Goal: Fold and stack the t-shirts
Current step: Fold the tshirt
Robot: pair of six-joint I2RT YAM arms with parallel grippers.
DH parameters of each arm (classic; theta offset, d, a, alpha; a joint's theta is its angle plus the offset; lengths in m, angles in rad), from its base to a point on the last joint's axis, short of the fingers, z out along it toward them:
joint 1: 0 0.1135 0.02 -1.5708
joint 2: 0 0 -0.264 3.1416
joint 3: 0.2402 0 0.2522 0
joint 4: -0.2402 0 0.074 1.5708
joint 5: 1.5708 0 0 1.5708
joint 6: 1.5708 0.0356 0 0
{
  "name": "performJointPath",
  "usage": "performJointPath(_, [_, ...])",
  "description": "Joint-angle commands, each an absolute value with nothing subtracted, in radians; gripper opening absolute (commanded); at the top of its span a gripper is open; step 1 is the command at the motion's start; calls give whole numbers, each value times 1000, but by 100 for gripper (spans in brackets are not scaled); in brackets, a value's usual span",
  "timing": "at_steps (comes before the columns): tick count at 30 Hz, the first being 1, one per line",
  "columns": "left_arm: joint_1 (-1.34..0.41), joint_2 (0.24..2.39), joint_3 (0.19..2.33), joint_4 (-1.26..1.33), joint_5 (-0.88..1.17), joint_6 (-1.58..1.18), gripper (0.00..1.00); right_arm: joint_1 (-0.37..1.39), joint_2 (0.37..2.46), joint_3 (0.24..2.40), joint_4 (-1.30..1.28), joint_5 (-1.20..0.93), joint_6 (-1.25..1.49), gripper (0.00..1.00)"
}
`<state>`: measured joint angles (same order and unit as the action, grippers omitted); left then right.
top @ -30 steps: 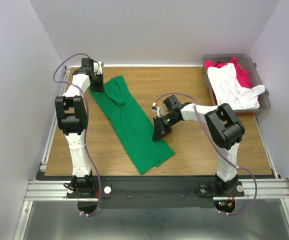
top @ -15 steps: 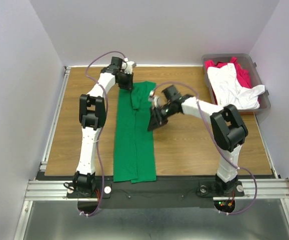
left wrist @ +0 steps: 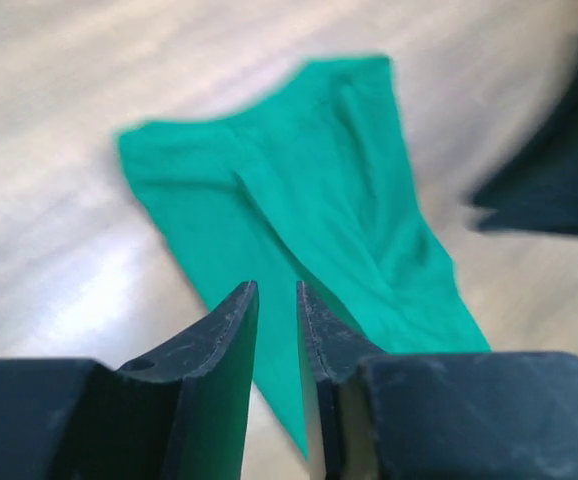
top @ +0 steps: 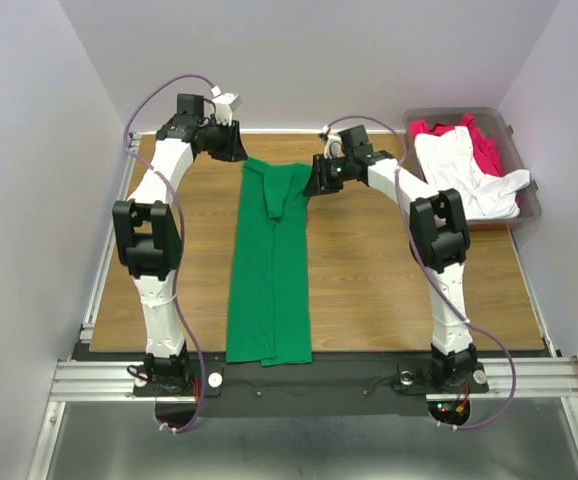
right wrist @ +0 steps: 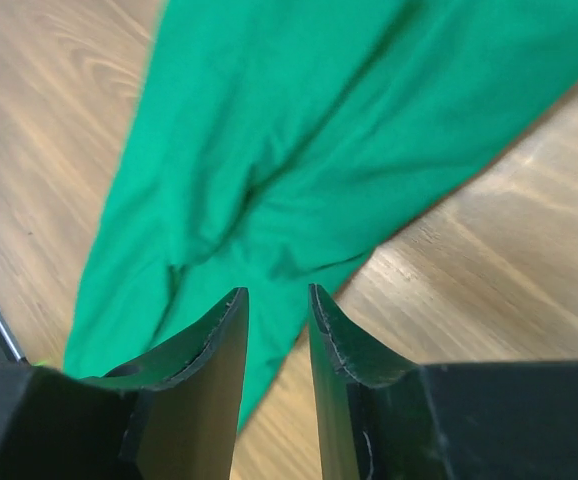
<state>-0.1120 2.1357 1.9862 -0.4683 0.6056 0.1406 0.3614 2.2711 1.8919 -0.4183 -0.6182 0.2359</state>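
Note:
The bright green t-shirt (top: 269,280) lies flat as a long narrow folded strip down the middle of the table, from the far side to the near edge. My left gripper (top: 235,152) is just off its far left corner, jaws a little apart and empty. My right gripper (top: 319,182) is at its far right corner, jaws a little apart and empty. The left wrist view shows the green shirt (left wrist: 309,180) beyond my left gripper (left wrist: 276,290). The right wrist view shows the green shirt's edge (right wrist: 299,130) under my right gripper (right wrist: 276,292). The white t-shirt (top: 464,175) lies on the crimson red t-shirt (top: 487,150).
The grey-brown plastic bin (top: 525,208) at the far right holds the white and red shirts, the white one hanging over its rim. Bare wooden tabletop (top: 389,290) shows on both sides of the green strip. White walls stand close around the table.
The left gripper pulled the green shirt from a diagonal lie to a straight strip, then let go. The right arm swung from mid-table to the far corner.

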Motion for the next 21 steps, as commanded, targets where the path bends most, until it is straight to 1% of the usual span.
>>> performJointPath(1, [-141,2048,1760,-486,690,189,31,377,2301,1937,-390,-623,302,36])
performJointPath(4, [-141,2016,1642,-450,710,184,29,387,2313,1936,-371,-627,310,36])
performJointPath(5, [-141,2007,1568,-437,718,184,28,388,2325,1936,-368,-626,317,36])
performJointPath(8, [-143,1985,1462,-382,733,172,27,390,2358,1936,-354,-620,328,34])
performJointPath(11, [-143,2000,1419,-370,739,158,25,391,2390,1945,-342,-583,342,32])
performJointPath(16, [-143,2089,1448,-359,692,143,24,390,2483,1991,-331,-490,360,30])
performJointPath(21, [-138,2202,1570,-356,689,115,23,361,2574,2115,-328,-399,388,29])
